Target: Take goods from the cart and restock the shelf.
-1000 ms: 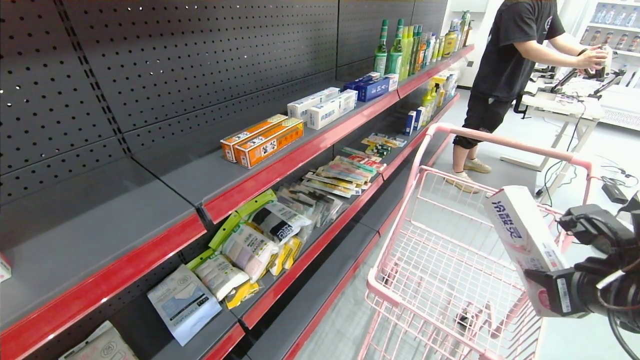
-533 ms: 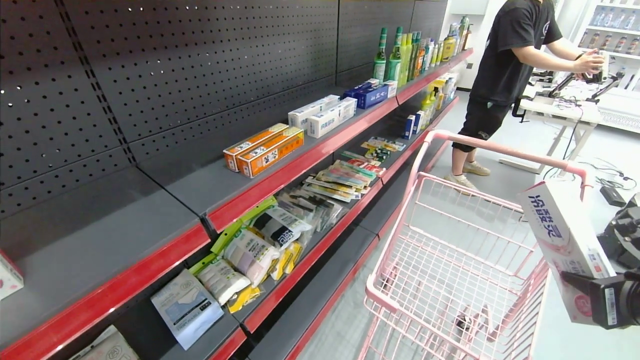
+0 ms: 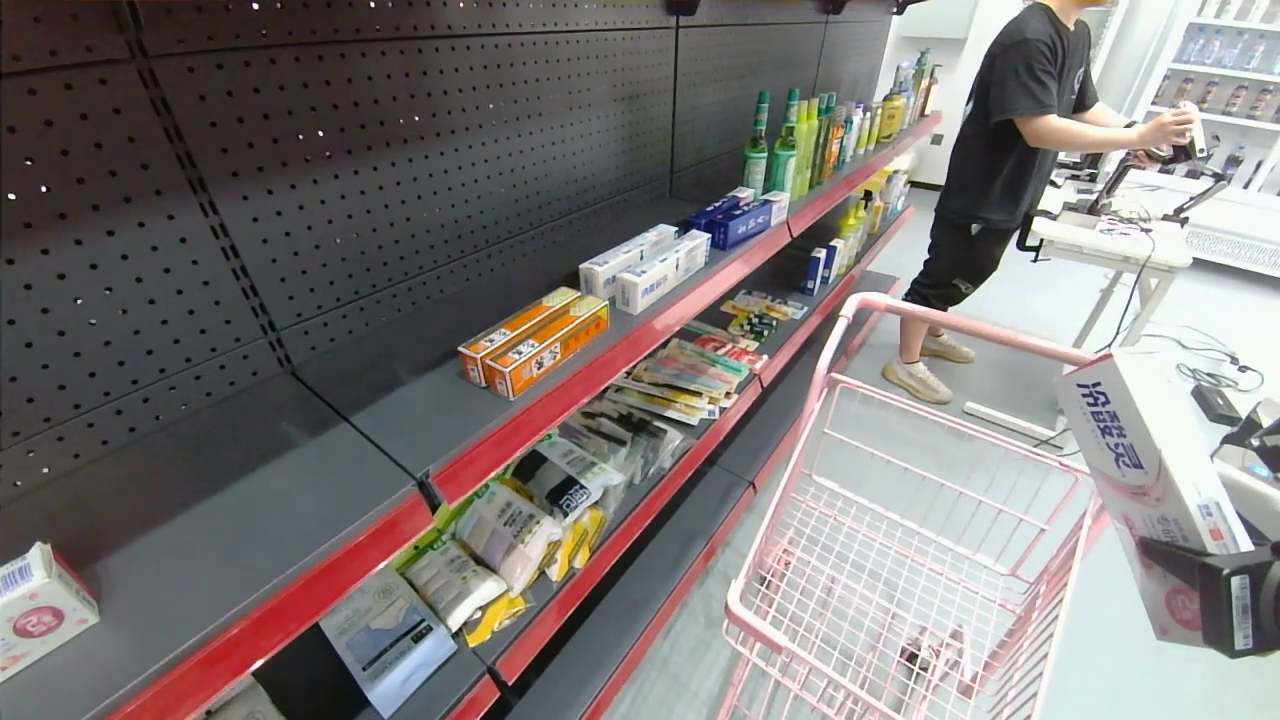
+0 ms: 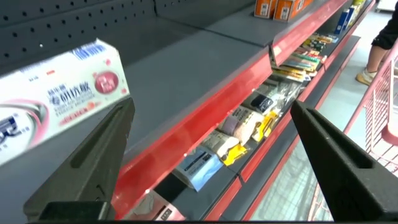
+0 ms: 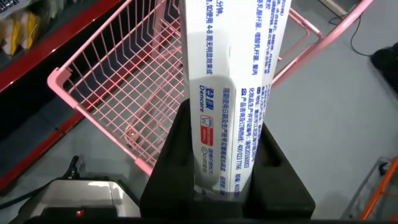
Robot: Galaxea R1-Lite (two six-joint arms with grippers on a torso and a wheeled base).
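Gripping toothpaste box (image 3: 1130, 450), right hand (image 5: 224, 140) shifted beyond cart (image 3: 940, 318) rim; left hand (image 4: 211, 109) spread wide.

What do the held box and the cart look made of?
Box: thin printed cardboard, likely, with a smooth finish; sharp folded edges and flat printed faces. Cart: metal wire, probably, with a pink coating; thin welded-looking grid and tubular rim.

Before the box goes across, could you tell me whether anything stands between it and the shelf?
Yes: the pink cart stands between the box in the right gripper and the shelf.
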